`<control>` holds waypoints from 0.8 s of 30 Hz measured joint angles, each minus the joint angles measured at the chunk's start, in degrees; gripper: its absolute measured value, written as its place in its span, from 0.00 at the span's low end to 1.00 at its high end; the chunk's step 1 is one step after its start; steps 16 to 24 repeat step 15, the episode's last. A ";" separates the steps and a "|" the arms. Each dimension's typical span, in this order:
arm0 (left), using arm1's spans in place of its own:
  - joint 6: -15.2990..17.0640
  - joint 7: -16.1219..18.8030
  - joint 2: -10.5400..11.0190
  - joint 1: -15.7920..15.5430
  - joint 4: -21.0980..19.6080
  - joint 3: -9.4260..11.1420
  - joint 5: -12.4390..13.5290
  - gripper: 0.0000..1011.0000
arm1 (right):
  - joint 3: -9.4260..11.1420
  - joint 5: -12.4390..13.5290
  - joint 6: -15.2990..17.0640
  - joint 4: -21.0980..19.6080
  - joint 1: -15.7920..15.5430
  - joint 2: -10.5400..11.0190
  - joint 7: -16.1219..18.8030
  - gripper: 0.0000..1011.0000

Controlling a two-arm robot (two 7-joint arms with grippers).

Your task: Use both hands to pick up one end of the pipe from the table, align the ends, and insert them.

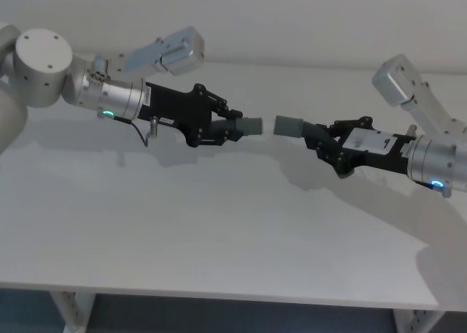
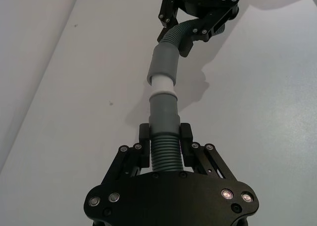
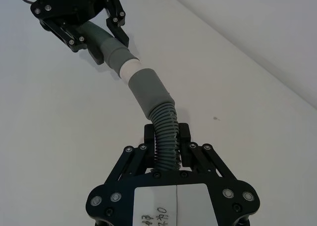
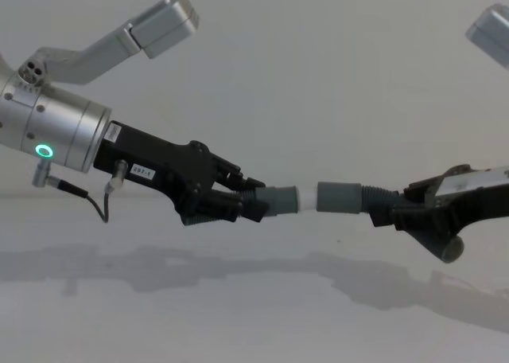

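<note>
Above the white table, left claw clamps the whitish-tipped pipe piece; right claw clamps the plain-cuffed piece.

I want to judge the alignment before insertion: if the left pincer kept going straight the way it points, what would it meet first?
Probably the wider cuff held by the right pincer. The left pincer holds its whitish tip in that cuff's mouth.

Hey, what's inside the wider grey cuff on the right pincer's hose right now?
Apparently the end of the other hose's whitish tip: in the chest view the wider cuff meets it with no gap. Its bore is hidden from view.
</note>
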 joint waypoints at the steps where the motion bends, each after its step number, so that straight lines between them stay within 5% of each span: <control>1: 0.01 0.02 -0.01 0.00 0.01 0.01 0.01 0.34 | -0.01 0.02 -0.01 0.01 0.00 0.01 0.01 0.27; 24: 0.15 0.20 -0.12 -0.06 0.11 0.15 0.22 0.34 | -0.10 0.21 -0.15 0.14 0.08 0.09 0.09 0.27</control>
